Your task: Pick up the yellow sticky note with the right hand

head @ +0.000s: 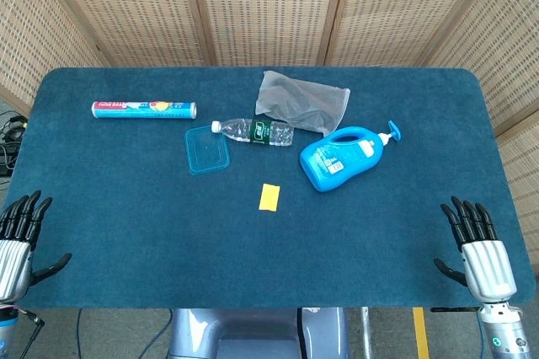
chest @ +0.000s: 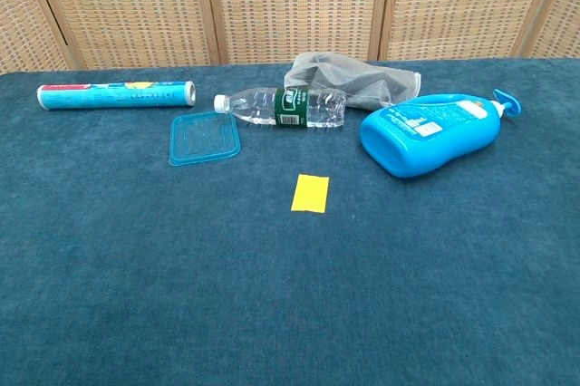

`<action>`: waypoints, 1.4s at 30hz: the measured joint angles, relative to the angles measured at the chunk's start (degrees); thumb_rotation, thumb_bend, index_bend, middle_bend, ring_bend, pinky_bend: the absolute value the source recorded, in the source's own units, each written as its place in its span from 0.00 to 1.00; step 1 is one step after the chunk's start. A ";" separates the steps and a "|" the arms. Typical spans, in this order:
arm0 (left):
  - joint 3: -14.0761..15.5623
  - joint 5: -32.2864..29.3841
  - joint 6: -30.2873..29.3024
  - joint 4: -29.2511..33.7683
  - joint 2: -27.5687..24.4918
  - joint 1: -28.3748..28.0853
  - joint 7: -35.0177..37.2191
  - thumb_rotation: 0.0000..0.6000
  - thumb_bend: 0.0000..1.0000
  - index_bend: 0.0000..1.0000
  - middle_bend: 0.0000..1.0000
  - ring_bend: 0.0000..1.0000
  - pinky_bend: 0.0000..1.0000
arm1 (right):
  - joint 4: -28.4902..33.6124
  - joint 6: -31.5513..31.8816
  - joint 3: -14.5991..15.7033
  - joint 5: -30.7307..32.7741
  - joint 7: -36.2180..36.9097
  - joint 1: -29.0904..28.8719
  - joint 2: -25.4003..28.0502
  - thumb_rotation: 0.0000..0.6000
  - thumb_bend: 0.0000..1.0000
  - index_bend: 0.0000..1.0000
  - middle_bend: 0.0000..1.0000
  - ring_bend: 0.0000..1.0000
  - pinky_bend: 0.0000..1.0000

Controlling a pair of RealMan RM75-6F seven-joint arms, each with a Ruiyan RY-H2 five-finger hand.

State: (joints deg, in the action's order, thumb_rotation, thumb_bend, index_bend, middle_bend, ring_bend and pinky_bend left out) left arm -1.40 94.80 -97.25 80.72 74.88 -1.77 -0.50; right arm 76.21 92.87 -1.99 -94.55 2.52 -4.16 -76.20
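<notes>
Blue felt surface (head: 126, 207) w/ yellow sticky note (head: 269, 196) mid-table; my right hand (head: 478, 245) sits at the near edge, fingers spread, empty, well apart from it.

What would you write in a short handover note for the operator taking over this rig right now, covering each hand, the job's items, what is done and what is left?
Left hand: open, fingers apart, at the near left table edge, holding nothing.
Right hand: open, fingers apart, at the near right edge, holding nothing.
Yellow sticky note: lying flat on the blue table, mid-table, untouched, nearer than the water bottle and left of the blue pump bottle.
Done: nothing yet.
Left: reach the right hand across to the note, pinch it and lift it.
</notes>
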 measured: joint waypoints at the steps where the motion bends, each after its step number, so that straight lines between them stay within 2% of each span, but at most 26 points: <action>1: -0.03 -0.09 0.07 0.00 0.00 -0.02 0.03 1.00 0.06 0.00 0.00 0.00 0.07 | -0.05 -0.15 -0.05 0.10 0.04 -0.07 -0.01 1.00 0.12 0.03 0.00 0.00 0.00; 7: -0.41 -0.72 0.25 0.13 -0.20 -0.07 0.42 1.00 0.06 0.00 0.00 0.00 0.07 | -0.36 -1.43 -0.45 0.27 0.86 -1.16 -0.04 1.00 0.12 0.04 0.00 0.00 0.00; 11: -0.71 -1.48 0.74 0.17 -0.28 -0.17 0.37 1.00 0.06 0.00 0.00 0.00 0.08 | 0.20 -4.21 -0.59 -2.15 2.10 -4.75 1.24 1.00 0.12 0.05 0.00 0.00 0.00; 17: -1.01 -2.16 1.10 0.53 -0.55 -0.20 0.16 1.00 0.06 0.00 0.00 0.00 0.08 | 5.16 -10.23 -1.18 -4.12 2.52 -10.37 4.22 1.00 0.12 0.05 0.00 0.00 0.00; 25: -1.72 -3.53 1.59 0.54 -0.91 -0.29 1.20 1.00 0.06 0.00 0.00 0.00 0.08 | 11.78 -17.76 -2.22 -4.50 -0.62 -16.47 4.62 1.00 0.12 0.05 0.00 0.00 0.00; 35: -1.92 -4.48 2.53 0.68 -1.55 -0.40 2.98 1.00 0.06 0.00 0.00 0.00 0.08 | 20.42 -27.03 -3.28 -3.76 -3.87 -23.65 0.23 1.00 0.12 0.05 0.00 0.00 0.00; 42: -1.80 -4.77 3.26 0.86 -2.14 -0.51 4.58 1.00 0.07 0.00 0.00 0.00 0.08 | 22.32 -31.60 -5.86 2.64 -10.49 -26.82 -5.80 1.00 0.21 0.07 0.00 0.00 0.00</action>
State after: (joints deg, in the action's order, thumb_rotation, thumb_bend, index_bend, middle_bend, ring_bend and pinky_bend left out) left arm -3.20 90.03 -93.99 81.58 72.75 -2.28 4.08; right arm 98.53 61.26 -7.85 -91.91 -7.98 -30.98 -82.00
